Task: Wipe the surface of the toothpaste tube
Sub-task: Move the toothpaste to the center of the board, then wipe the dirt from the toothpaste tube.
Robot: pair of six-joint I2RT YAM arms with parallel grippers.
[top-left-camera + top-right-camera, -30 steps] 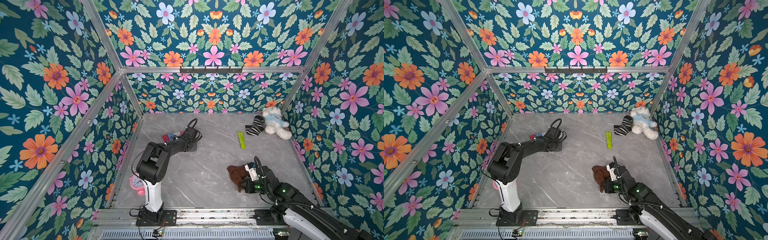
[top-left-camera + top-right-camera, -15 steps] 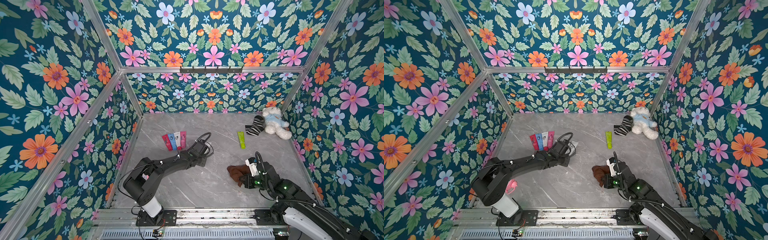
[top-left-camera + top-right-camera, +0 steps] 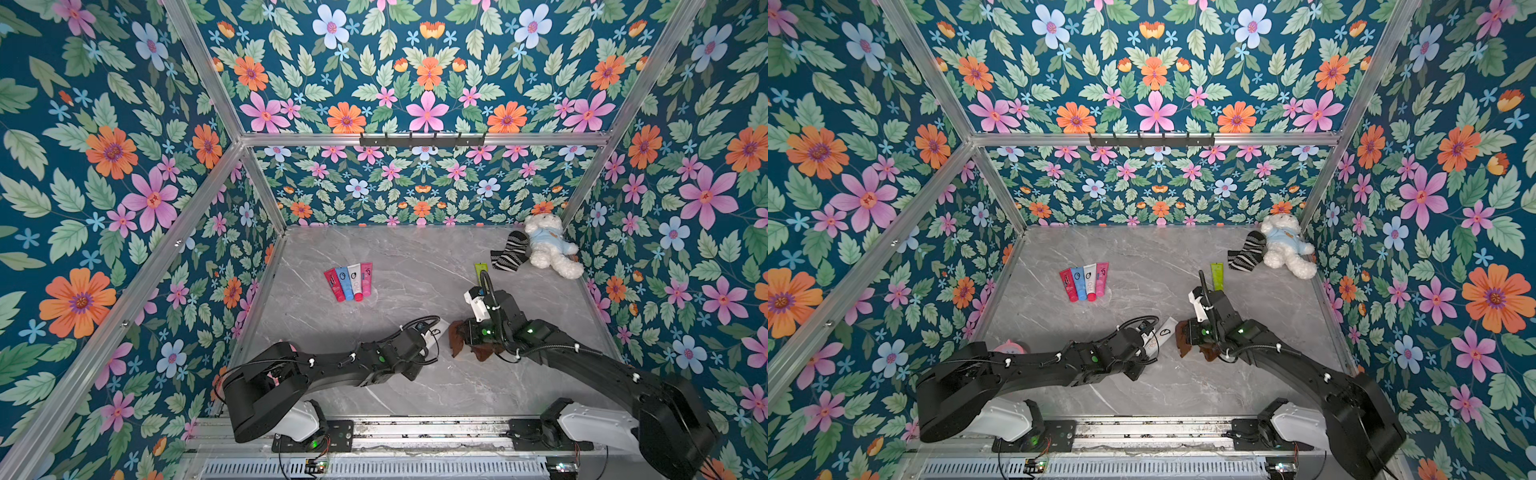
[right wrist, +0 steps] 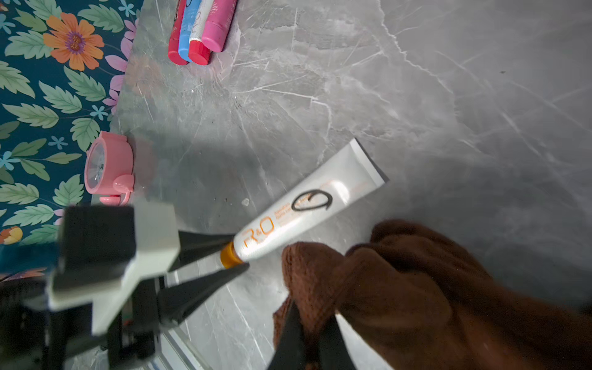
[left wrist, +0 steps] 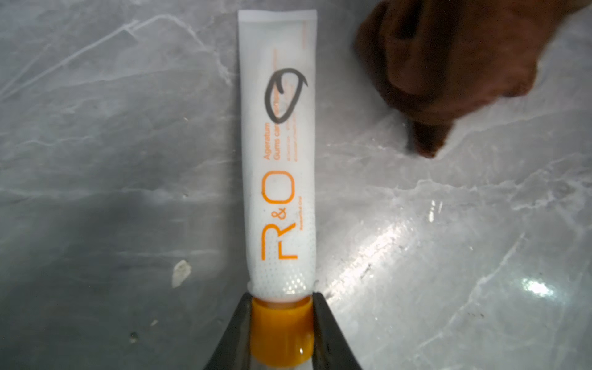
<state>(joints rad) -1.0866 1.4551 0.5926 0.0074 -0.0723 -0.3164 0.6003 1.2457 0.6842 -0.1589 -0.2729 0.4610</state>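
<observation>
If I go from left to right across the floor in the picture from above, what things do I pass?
Row of four colourful tubes → white toothpaste tube → brown cloth → striped sock → white teddy bear.

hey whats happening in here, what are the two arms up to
The left gripper grips a white toothpaste tube by its orange cap. The right gripper is shut on a brown cloth, bunched close beside the tube. The cloth does not cover the black marker scribble on the tube, which is not yet wiped.
</observation>
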